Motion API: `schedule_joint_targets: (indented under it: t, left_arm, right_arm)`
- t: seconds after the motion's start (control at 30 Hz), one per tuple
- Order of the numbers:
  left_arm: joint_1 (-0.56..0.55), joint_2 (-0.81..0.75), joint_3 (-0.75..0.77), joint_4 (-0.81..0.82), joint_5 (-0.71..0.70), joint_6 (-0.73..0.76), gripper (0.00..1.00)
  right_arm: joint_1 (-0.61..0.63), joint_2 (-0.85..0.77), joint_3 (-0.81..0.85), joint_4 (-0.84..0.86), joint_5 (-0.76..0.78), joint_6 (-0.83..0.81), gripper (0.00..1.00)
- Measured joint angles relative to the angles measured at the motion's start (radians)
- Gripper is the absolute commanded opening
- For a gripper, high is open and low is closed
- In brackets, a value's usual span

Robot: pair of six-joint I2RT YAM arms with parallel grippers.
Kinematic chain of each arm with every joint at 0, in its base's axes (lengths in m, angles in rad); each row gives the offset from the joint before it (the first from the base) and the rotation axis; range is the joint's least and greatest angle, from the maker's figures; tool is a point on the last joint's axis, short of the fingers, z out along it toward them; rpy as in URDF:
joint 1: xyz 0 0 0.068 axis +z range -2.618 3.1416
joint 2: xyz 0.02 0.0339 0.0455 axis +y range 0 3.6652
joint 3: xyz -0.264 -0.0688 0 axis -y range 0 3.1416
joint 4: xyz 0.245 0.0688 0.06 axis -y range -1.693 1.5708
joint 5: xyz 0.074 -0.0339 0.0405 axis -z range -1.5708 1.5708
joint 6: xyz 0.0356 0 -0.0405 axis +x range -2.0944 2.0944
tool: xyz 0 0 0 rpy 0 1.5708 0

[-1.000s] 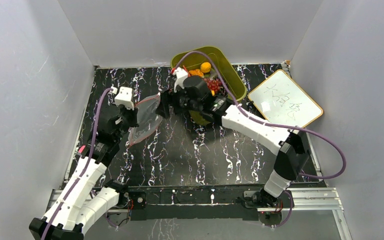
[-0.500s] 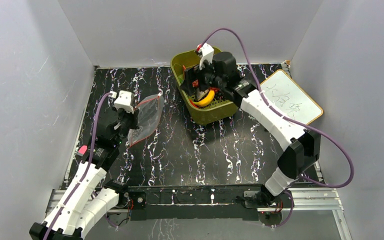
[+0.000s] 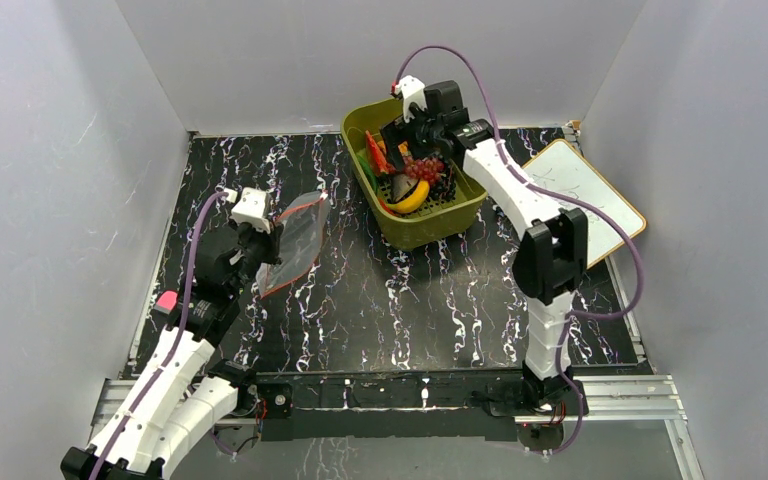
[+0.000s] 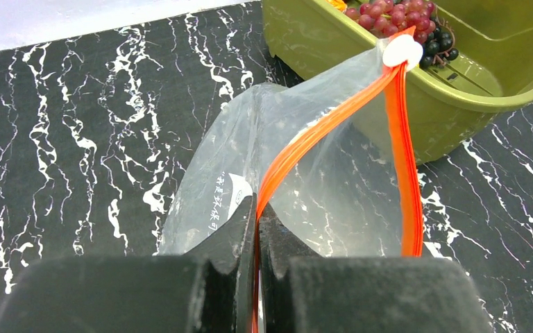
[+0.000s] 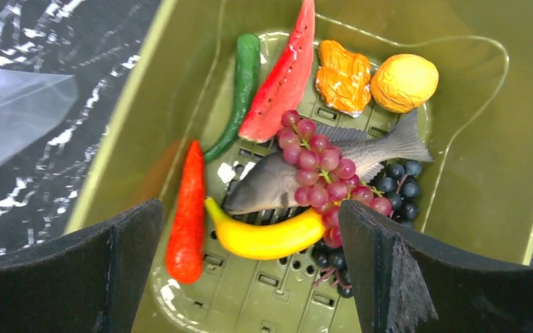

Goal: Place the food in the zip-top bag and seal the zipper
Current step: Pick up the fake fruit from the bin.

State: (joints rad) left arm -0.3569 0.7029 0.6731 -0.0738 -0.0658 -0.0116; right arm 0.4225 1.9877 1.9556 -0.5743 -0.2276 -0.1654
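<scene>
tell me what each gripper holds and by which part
Left gripper pinches the zip-top bag by its zipper strip. Right gripper is open over the basket, holding nothing.

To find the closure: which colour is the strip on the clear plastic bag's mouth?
The strip is red-orange; best in left wrist view.

Table [image 3: 380,300]: black, with white marble veining.
Basket [image 5: 180,83]: olive green all over.
Zip-top bag [image 4: 333,194]: clear, with a small white printed patch low on its left. Zipper [image 4: 402,159]: red-orange, with a white slider [image 4: 401,50].
Food in the basket:
- banana [image 5: 264,238]: yellow
- grape bunch [image 5: 319,163]: purple-red
- second bunch [image 5: 399,187]: near-black
- watermelon slice [image 5: 281,76]: red
- chili [image 5: 187,215]: orange-red
- pepper [image 5: 243,76]: dark green
- fish [image 5: 267,187]: silver-grey
- orange [image 5: 404,82]: yellow-orange
- lumpy piece [image 5: 343,75]: deeper orange

Whiteboard [image 3: 570,205], far right: white, tan frame, dark scribbles.
</scene>
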Motion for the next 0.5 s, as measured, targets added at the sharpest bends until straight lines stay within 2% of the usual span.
schedule_joint_targets:
  t: [0.33, 0.5]
  left_arm:
    - [0.000, -0.010, -0.003, 0.014, 0.026, -0.012, 0.00]
    - [0.000, -0.017, -0.005, 0.014, 0.028, -0.013, 0.00]
  right_arm:
    - [-0.036, 0.241, 0.166, -0.085, -0.001, -0.115, 0.98]
    - [-0.037, 0.295, 0.171, -0.077, 0.037, -0.142, 0.98]
